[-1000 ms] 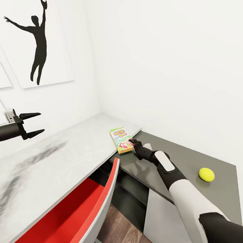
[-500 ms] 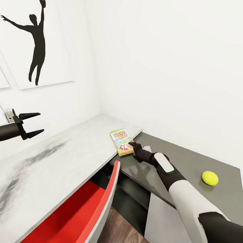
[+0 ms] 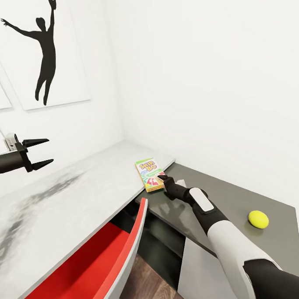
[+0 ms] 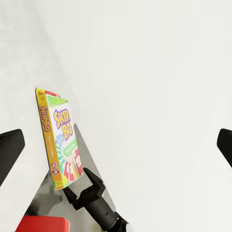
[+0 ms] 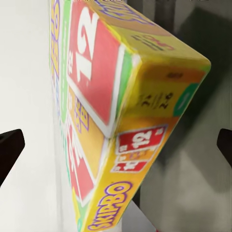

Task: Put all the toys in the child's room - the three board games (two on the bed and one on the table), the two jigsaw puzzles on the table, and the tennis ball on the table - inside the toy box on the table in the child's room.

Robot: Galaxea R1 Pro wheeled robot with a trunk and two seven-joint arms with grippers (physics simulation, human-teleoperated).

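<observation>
— Where is the right tool (image 3: 160, 178)?
— At frame centre, fingers spread wide, its tips at the corner of the orange-green printed Skip-Bo board game box (image 3: 149, 174) lying flat on the white-topped bench (image 3: 73, 193).

— And the rest?
— The left tool (image 3: 41, 152), jaws apart, hangs at the left edge; the small yellow-green tennis ball (image 3: 258, 219) sits lower right.

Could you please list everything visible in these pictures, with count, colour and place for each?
Orange-green printed "Skip-Bo" game box: one, lying flat at the corner edge of the white top.
Small yellow-green tennis ball: one, on the dark grey surface, apart from the box.
Long L-shaped desk: one, white top with a lower dark grey part.
Red chair: one, tucked under the desk's front edge.
Black silhouette wall pictures: several, white panels on the wall above the desk.
Left pincer: black, open, held above the desk.
Right pincer: black, open, at the box's near corner.
</observation>
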